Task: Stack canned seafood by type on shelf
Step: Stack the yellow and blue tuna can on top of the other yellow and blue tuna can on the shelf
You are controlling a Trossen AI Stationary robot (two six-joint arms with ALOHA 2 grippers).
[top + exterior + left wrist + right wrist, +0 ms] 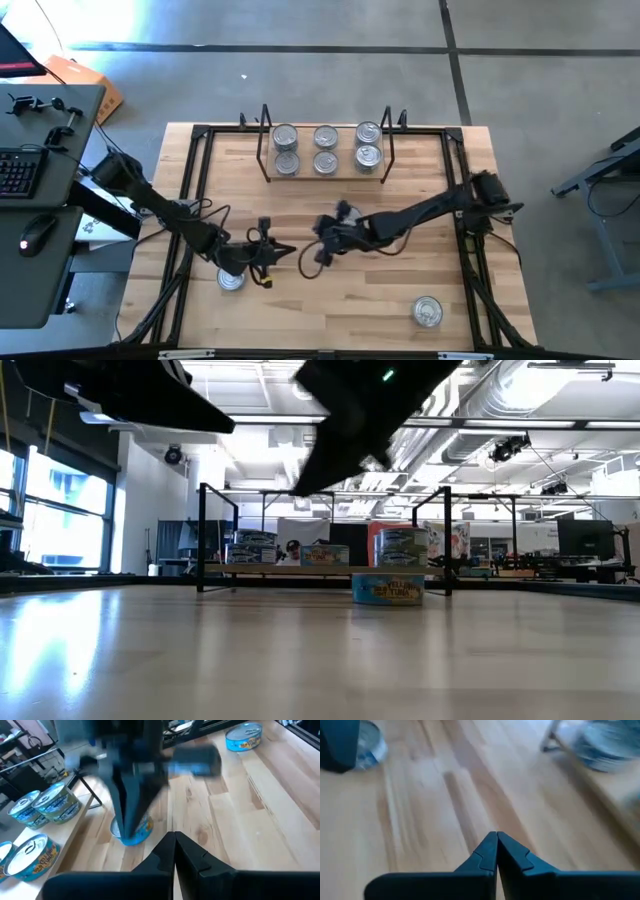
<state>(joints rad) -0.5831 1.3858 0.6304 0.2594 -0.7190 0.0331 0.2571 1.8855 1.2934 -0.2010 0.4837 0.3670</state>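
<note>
The shelf (325, 178) stands at the table's far edge with several tins of canned seafood (325, 148) on its board, some stacked in twos. One tin (231, 280) lies on the table under my left arm, and another tin (428, 312) lies near the front right. A third tin (388, 588) sits on the table in front of the shelf, under my right arm. My left gripper (278, 250) and my right gripper (316, 246) hang shut above the table's middle, tips toward each other, with nothing between the fingers of either.
A black frame (195, 200) runs along the table's left, right and far edges. Bare wood lies between the shelf and the front edge. A desk with keyboard and mouse (40, 230) stands left of the table.
</note>
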